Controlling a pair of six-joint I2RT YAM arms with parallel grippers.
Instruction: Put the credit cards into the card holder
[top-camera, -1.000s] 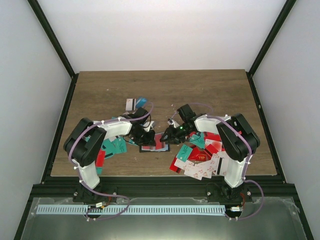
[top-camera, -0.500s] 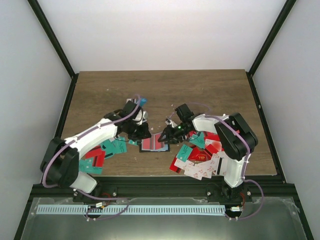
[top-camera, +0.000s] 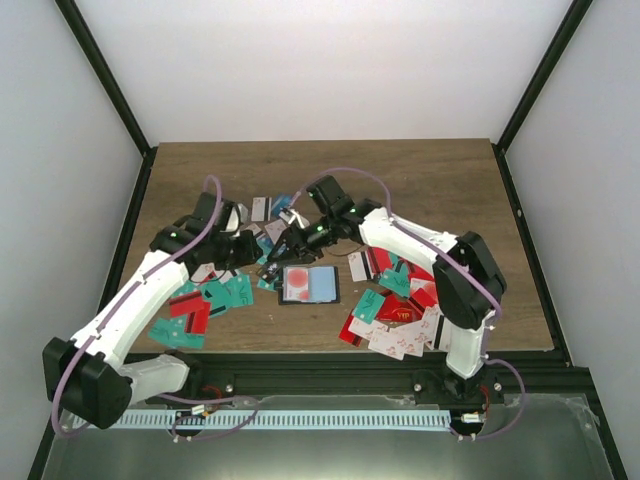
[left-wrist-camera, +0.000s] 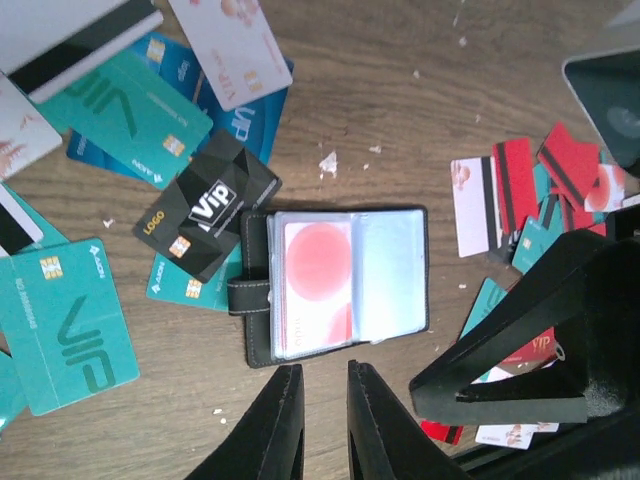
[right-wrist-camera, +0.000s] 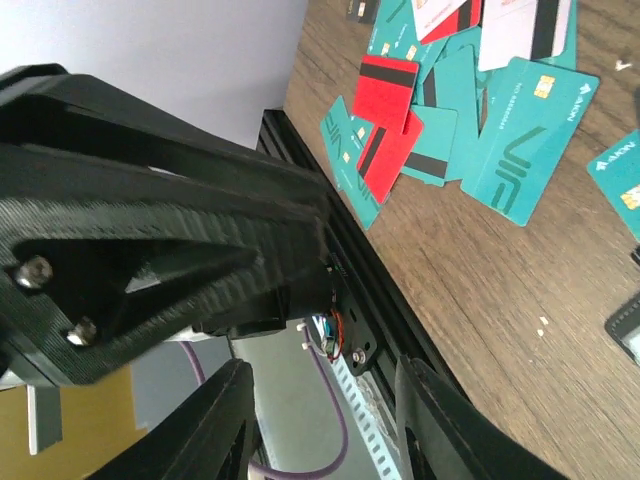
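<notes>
**Both claws back off the holder, one white card looks like it's in**

A second ago both arms were huddled right over the card holder (left-wrist-camera: 345, 290), so you could barely see it. Now they've pulled away and it lies open and flat in the middle of the table (top-camera: 420, 180), near the front edge.

The left sleeve shows a white card with red circles (left-wrist-camera: 315, 275) sitting behind the clear plastic. The right sleeve looks empty.

The left gripper (left-wrist-camera: 322, 375) has swung out to the left and hangs above the holder's back-left corner. Its fingers are cracked apart by a thin slit with nothing in them, so it looks like it has just let go.

The right gripper (right-wrist-camera: 322, 375) has reached across to the far-left side of the holder. Its jaws are parted wider and are also empty.

For the task, that probably means one card is done and the arms are resetting for the next grab. Plenty of credit cards (top-camera: 400, 310) are left, with one heap on the right and another scatter on the left. A black VIP card (left-wrist-camera: 208, 205) sits just beside the holder's left edge and looks like the easiest next pick.
</notes>
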